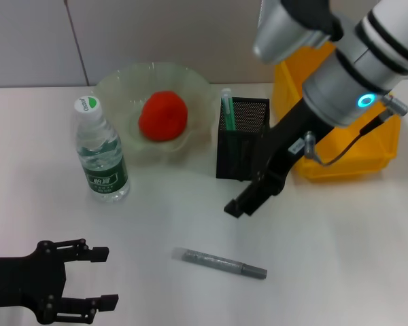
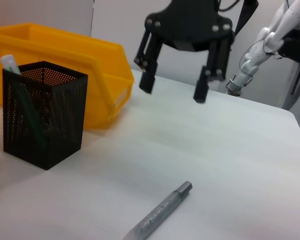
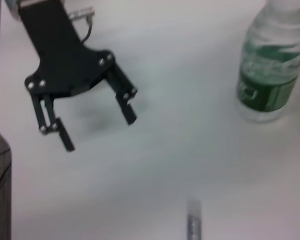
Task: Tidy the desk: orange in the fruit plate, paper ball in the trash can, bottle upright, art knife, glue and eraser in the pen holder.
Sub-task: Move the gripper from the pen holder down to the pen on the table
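Head view has lots of bare desk around the knife, lying near-centre. Right gripper hangs spread and empty just right of the holder; left gripper is spread too, near-left. Orange sits in the plate, bottle upright. Left wrist view shows the right gripper's gap clearly.

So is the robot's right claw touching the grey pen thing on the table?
Apart. The left wrist view shows the open right gripper hanging above the desk, well clear of the art knife.
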{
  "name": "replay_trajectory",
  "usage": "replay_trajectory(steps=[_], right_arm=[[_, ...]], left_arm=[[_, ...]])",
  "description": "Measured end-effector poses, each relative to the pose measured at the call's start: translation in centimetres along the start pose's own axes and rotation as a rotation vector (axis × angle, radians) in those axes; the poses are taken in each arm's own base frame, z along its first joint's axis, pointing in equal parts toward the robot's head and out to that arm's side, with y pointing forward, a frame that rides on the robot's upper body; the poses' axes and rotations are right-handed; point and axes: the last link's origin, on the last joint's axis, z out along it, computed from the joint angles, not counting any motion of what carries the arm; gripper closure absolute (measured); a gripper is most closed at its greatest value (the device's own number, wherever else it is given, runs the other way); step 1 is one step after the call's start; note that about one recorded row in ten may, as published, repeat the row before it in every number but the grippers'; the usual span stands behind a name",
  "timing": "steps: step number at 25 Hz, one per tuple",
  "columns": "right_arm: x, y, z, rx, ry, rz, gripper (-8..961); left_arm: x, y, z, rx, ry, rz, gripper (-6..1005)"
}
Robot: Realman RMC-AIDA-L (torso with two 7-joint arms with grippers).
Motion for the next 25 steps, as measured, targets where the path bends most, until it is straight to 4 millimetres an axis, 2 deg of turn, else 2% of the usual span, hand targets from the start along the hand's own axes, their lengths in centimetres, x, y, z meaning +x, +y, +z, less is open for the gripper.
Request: replay_trajectory(steps=[10,25], right_arm=[[0.1,0.5,2.7,-0.030,0.102,-0.028,245],[0.4,0.8,5.4,-0.042,0.191,-0.068,245]], left_arm=[[-0.3,-0.2,-0.3,0.025,-0.007,-0.009,169],[-0.1,-0.3,-0.2,0.025,-0.006,-0.007,170]])
